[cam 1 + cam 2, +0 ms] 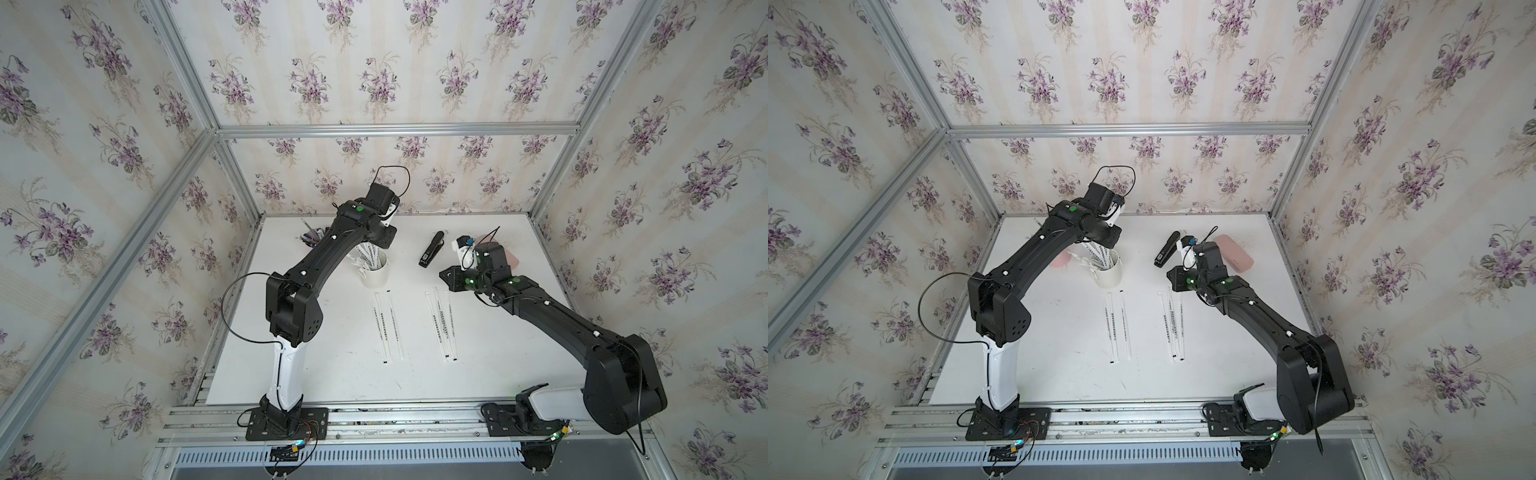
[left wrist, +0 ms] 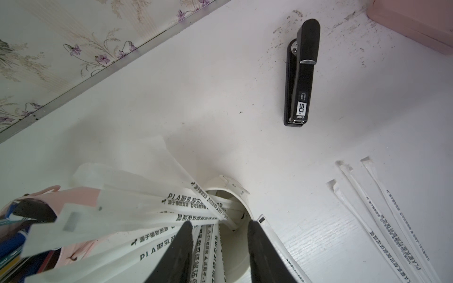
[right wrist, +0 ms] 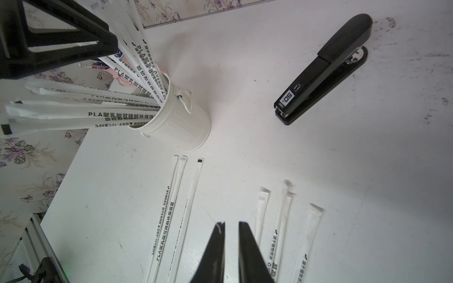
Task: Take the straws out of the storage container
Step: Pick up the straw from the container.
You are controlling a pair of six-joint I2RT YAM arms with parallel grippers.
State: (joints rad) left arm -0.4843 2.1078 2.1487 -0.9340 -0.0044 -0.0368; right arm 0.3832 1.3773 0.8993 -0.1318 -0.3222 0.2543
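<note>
- White table [image 1: 478, 374] inside floral-papered walls [image 1: 374, 83]; several straws [image 3: 166, 220] lie flat on it.
- Left gripper [image 2: 219, 235], jaws apart, straddles straws standing in the storage container [image 3: 181, 122]; next, probably pinch one and lift.
- Right gripper [image 3: 231, 235] hovers, jaws slightly apart, empty.

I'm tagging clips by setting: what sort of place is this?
Probably a robot test cell dressed as a desk: an aluminium frame lined with floral wallpaper, and a white table with a stapler and straws.
</note>
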